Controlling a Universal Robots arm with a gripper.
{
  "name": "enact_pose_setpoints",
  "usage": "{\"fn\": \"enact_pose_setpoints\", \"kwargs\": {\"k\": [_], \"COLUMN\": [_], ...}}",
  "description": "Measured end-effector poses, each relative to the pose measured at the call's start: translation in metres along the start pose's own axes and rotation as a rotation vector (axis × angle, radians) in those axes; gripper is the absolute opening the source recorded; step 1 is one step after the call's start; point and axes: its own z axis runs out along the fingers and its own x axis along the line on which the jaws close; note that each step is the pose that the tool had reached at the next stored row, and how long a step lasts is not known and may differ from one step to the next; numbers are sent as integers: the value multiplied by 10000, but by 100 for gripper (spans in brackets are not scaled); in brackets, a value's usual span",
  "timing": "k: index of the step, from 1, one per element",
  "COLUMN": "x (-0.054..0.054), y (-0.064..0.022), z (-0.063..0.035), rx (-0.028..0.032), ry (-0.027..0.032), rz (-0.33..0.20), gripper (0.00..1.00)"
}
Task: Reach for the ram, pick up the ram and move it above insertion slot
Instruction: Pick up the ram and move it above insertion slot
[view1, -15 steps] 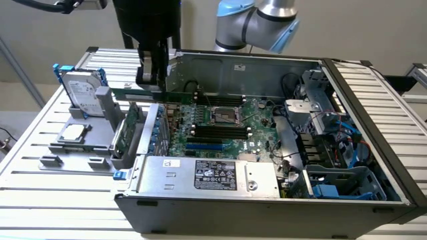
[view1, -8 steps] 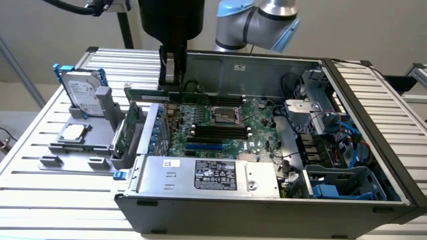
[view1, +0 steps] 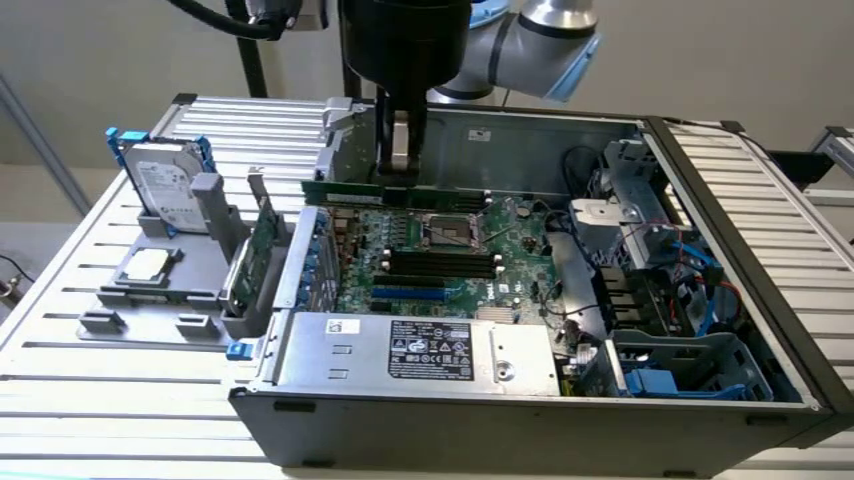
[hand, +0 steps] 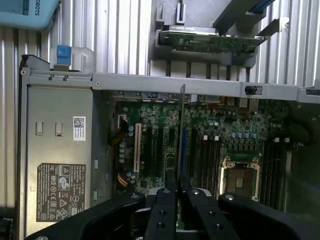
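green ram, one, gripped by fingers, above motherboard

Silver arm, blue caps, black fingers

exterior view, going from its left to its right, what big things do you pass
hard drive standing in the grey holder → expansion card upright in the holder → gripper shut on the ram over the motherboard → cpu socket → blue cables at the case's right side
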Motion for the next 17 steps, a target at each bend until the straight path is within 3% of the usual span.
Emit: {"fn": "enact_pose_setpoints", "kwargs": {"k": [9,17], "x": [-205,-472], "y": [-358,-469], "z": [87,175], "rx": [0,43], "ry": [2,24], "rz": [0,-4], "gripper": [13,13]}}
